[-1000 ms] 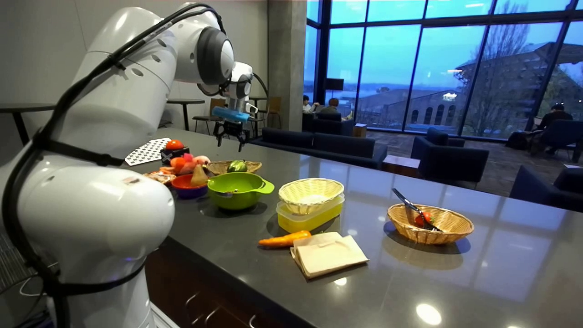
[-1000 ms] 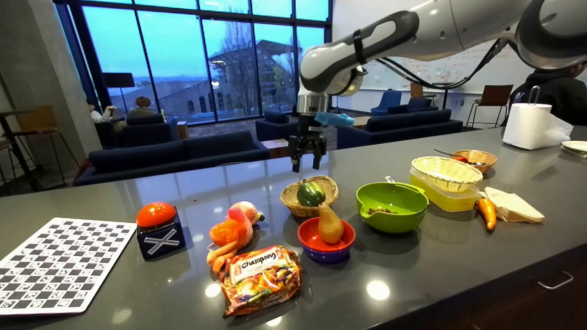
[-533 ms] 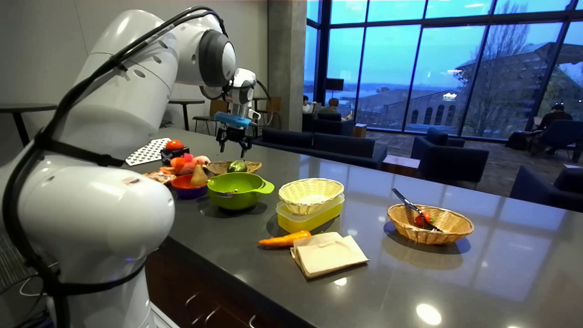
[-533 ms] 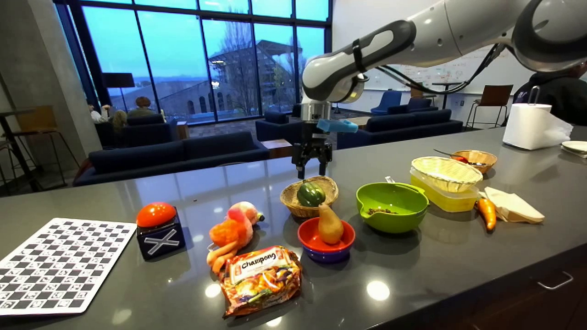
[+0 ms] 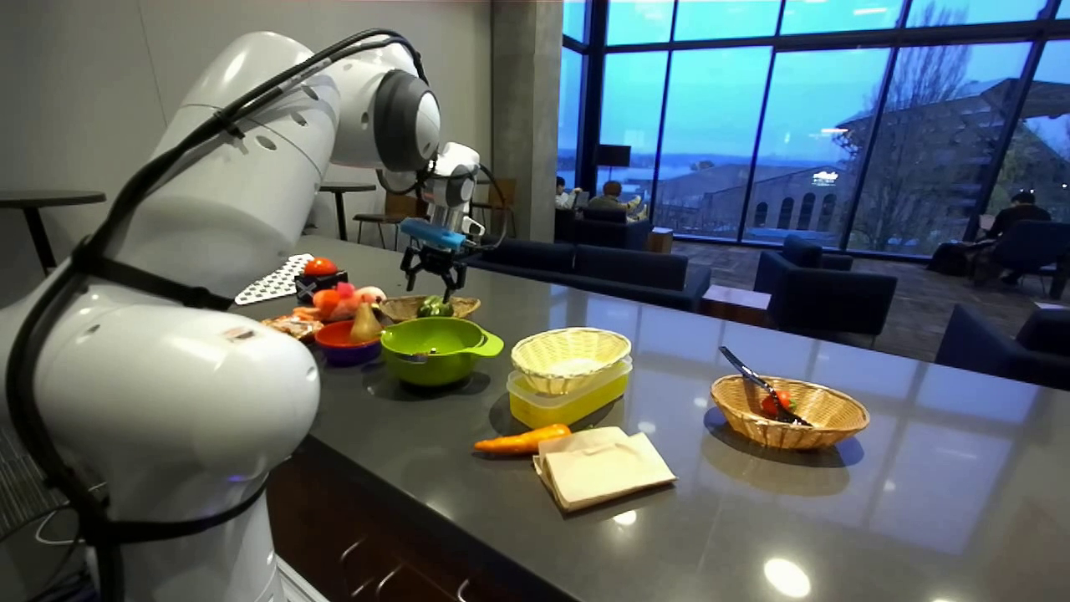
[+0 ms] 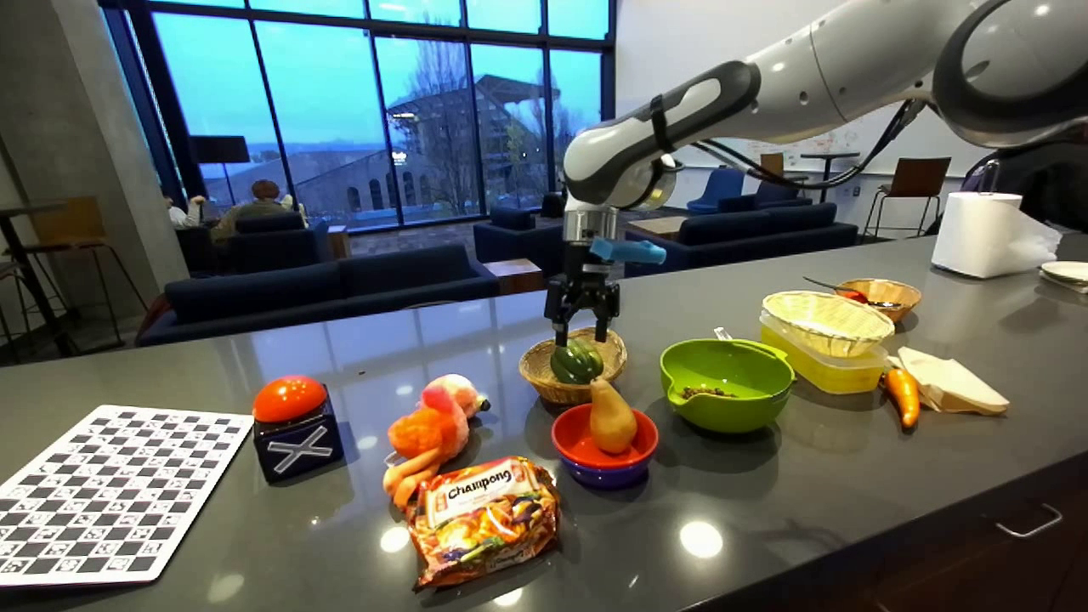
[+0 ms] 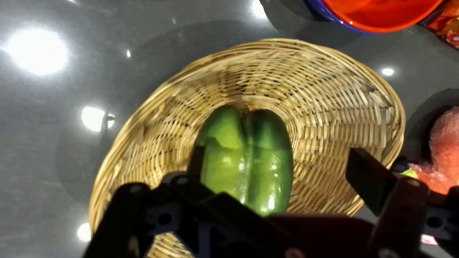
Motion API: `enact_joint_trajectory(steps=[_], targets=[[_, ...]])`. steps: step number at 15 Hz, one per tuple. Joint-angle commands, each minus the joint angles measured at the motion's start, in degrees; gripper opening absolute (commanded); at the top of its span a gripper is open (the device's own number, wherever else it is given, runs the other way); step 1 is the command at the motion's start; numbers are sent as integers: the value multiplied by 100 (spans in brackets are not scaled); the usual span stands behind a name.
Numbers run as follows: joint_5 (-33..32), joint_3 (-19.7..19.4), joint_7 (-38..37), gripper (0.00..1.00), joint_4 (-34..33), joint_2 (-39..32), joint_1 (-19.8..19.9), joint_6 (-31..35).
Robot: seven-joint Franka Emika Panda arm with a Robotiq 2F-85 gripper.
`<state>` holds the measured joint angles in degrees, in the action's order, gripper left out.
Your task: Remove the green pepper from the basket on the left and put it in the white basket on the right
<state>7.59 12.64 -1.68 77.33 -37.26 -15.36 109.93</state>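
In an exterior view, toward the far edge of the table [image 6: 850, 476], the green pepper [image 6: 575, 364] sits in a wicker basket [image 6: 548, 390], the gripper [image 6: 581, 337] just above it, fingers [image 6: 602, 328] apart; rightward, a green bowl [image 6: 731, 411], nearer the near edge; then the white basket [image 6: 837, 342], atop a yellow container [image 6: 837, 375].

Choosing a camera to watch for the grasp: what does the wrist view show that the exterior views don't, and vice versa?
Only the wrist view: no extra object, just a close look from above at bare weave of the wicker basket between the green pepper and one finger.

Only the exterior views: the white basket, the pear, the green bowl and the long orange vegetable.

Both: the green pepper in the wicker basket, the gripper open over it, and the red bowl, packet and plush toy, cropped in the wrist view.
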Motion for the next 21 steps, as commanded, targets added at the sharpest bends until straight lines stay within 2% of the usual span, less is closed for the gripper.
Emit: enact_joint_trajectory(steps=[1, 9, 15, 16, 17, 19, 21], targets=[[151, -1, 146, 100, -80, -170, 55, 131], [-149, -71, 418, 100, -353, -580, -53, 831], [-132, -59, 410, 100, -486, -748, -44, 1112], [-121, -57, 397, 75, -448, -734, -38, 1150], [-133, -63, 399, 74, -452, -743, -39, 1172], [-135, -72, 343, 61, -419, -714, -51, 1193], [-139, -78, 315, 59, -409, -696, -58, 1183]])
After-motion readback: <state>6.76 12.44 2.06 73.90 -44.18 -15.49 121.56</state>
